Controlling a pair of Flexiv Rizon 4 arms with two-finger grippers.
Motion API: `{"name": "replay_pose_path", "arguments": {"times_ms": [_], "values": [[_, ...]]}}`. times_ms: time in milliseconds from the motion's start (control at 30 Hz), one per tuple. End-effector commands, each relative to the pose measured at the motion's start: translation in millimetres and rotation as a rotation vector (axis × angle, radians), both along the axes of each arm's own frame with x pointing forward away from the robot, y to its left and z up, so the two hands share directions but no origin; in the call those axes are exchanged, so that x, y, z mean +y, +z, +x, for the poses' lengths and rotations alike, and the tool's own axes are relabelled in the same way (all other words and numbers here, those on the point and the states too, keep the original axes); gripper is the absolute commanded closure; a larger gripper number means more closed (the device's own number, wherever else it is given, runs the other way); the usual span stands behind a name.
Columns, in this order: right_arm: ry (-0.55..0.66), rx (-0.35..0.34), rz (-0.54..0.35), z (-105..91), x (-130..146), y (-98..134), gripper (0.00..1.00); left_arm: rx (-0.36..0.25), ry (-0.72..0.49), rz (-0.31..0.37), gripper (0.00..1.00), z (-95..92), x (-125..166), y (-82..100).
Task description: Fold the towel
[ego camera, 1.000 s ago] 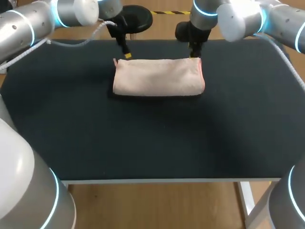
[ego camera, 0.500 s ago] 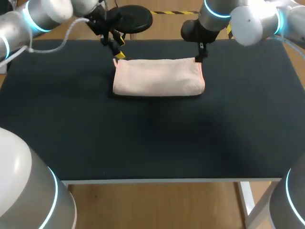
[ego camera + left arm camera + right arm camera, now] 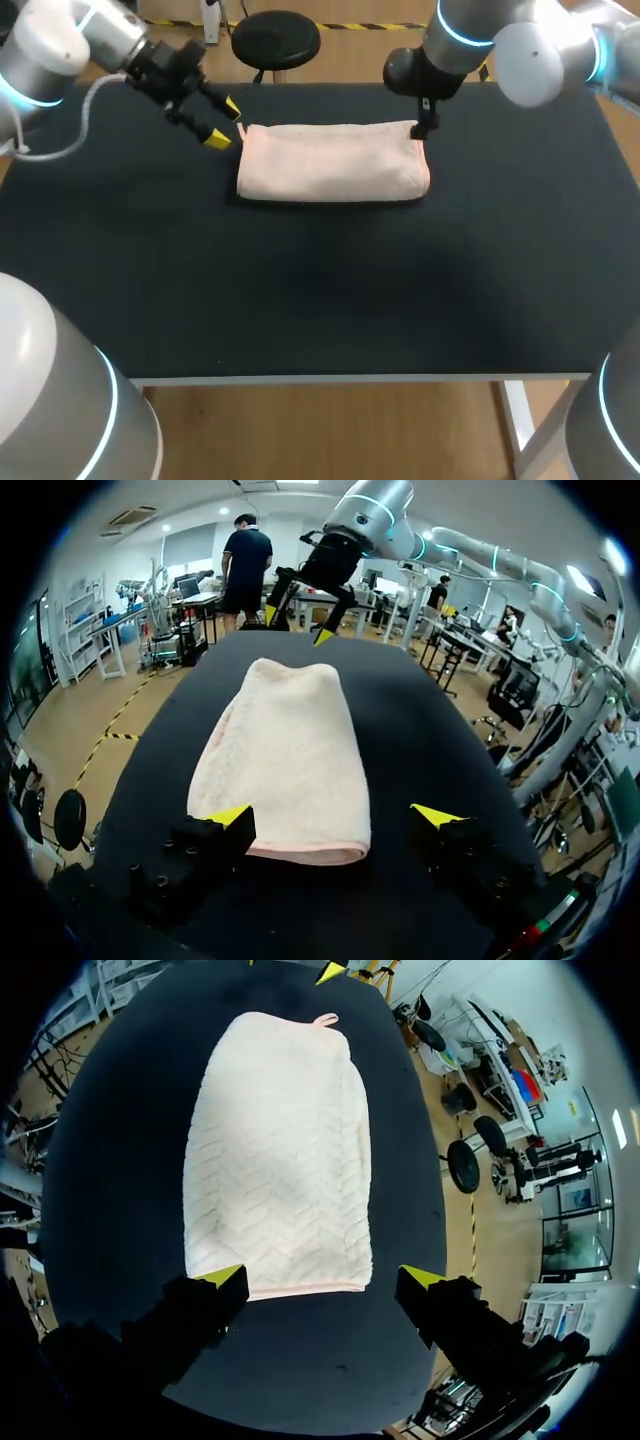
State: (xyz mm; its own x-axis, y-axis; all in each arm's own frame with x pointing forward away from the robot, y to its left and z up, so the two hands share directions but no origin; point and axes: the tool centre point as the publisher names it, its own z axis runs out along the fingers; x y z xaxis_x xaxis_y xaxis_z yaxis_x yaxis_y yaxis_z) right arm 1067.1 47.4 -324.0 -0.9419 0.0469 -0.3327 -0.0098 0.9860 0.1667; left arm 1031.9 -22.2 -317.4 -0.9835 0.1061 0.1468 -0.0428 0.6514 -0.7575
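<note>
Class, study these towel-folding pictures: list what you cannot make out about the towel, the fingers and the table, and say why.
1. Towel: the layers underneath, in every view; its top layer covers them.
2. Right gripper: its yellow tips in the head view; its own wrist hides them.
3. Table: the near left corner in the head view; the left arm covers it.
</note>
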Motion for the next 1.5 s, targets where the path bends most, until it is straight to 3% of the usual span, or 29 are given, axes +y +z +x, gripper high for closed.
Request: {"name": "replay_pose_path", "arguments": {"times_ms": [33,133,167,867,967,1033,1167,1267,1300,1500], "values": [[0.007,-0.001,-0.001,-5.5,-3.2,2.2,0.0,-0.004,-0.004,-0.048,0.0,-3.6,6.0,-0.8],[0.059,0.003,-0.017,-11.3,-6.4,6.8,0.0,-0.052,-0.027,-0.028,0.0,-7.5,3.1,5.4],[0.099,0.006,-0.033,-14.2,-8.7,9.1,0.0,-0.067,-0.029,0.04,0.0,-8.1,-0.6,8.7],[0.099,0.006,-0.033,-14.2,-8.7,9.1,0.0,-0.067,-0.029,0.04,0.0,-8.1,-0.6,8.7],[-0.12,-0.084,0.214,-7.5,-6.5,10.1,0.0,-0.067,-0.029,0.04,0.0,-8.1,-0.6,8.7],[-0.246,-0.067,0.392,-7.7,-3.7,16.8,0.0,-0.067,-0.029,0.04,0.0,-8.1,-0.6,8.7],[-0.457,-0.095,0.569,-18.9,3.0,21.9,0.0,-0.067,-0.029,0.04,0.0,-8.1,-0.6,8.7],[-0.651,-0.083,0.679,-24.1,8.8,24.2,0.0,-0.067,-0.029,0.04,0.0,-8.1,-0.6,8.7],[-0.728,-0.039,0.728,-24.7,9.4,25.1,0.0,-0.067,-0.029,0.04,0.0,-8.1,-0.6,8.7],[-1.138,0.068,0.953,-26.1,-0.3,21.9,0.0,-0.067,-0.029,0.04,0.0,-8.1,-0.6,8.7]]}}
